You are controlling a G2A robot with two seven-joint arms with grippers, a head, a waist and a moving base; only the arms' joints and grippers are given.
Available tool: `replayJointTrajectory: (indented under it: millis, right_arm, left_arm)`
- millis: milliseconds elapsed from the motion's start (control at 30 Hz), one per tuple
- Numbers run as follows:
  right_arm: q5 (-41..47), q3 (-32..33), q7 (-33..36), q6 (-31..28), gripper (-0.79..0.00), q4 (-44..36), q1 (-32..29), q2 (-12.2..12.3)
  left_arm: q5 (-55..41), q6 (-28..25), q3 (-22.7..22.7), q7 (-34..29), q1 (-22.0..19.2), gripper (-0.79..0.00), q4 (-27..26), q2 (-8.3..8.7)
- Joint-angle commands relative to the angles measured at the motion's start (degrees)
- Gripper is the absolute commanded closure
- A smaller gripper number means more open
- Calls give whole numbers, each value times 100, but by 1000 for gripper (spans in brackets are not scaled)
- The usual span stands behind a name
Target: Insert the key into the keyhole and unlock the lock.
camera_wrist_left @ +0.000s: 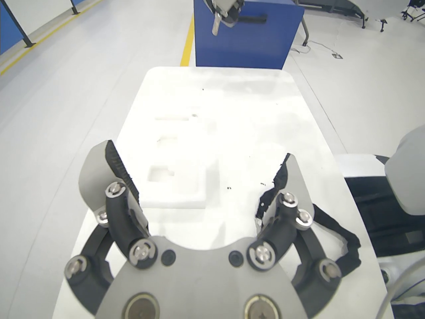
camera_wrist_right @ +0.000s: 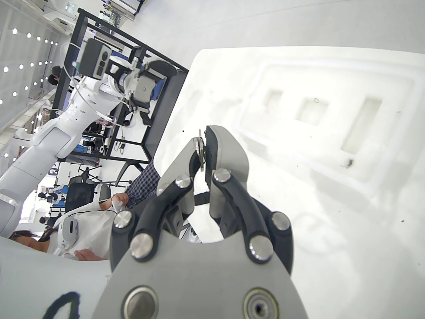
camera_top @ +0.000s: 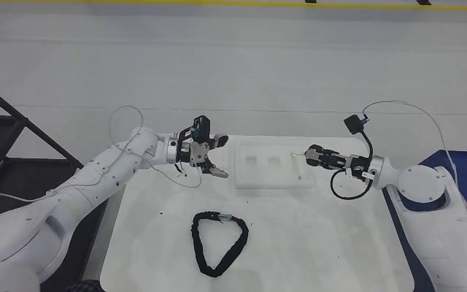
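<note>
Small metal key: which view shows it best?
Left wrist view: the small metal key juts clear of the right gripper. Right wrist view shows it edge-on between the fingers; top view, a tiny glint.

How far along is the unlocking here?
Done: the key is pinched in the right gripper, by the foam tray. In hand: the left gripper hangs open and empty. Left: the chain lock lies untouched on the table, so inserting and turning remain.

A white table (camera_top: 328,241) — foam tray (camera_top: 273,180) at the back, chain lock (camera_top: 197,241) nearer front.
</note>
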Motion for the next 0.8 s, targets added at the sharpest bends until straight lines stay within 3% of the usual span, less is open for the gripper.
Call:
replayJointTrajectory:
  millis: [0, 300, 500, 767]
  right_arm:
    - [0, 0, 0, 0, 0, 0, 0, 0]
    - [0, 0, 0, 0, 0, 0, 0, 0]
    - [0, 0, 0, 0, 0, 0, 0, 0]
    - [0, 0, 0, 0, 0, 0, 0, 0]
  left_arm:
    - [75, 0, 91, 63, 73, -785, 35, -8]
    - [202, 0, 105, -192, 396, -785, 52, -72]
    - [-460, 0, 105, -977, 566, -785, -15, -116]
    - [-460, 0, 105, -977, 566, -785, -15, -116]
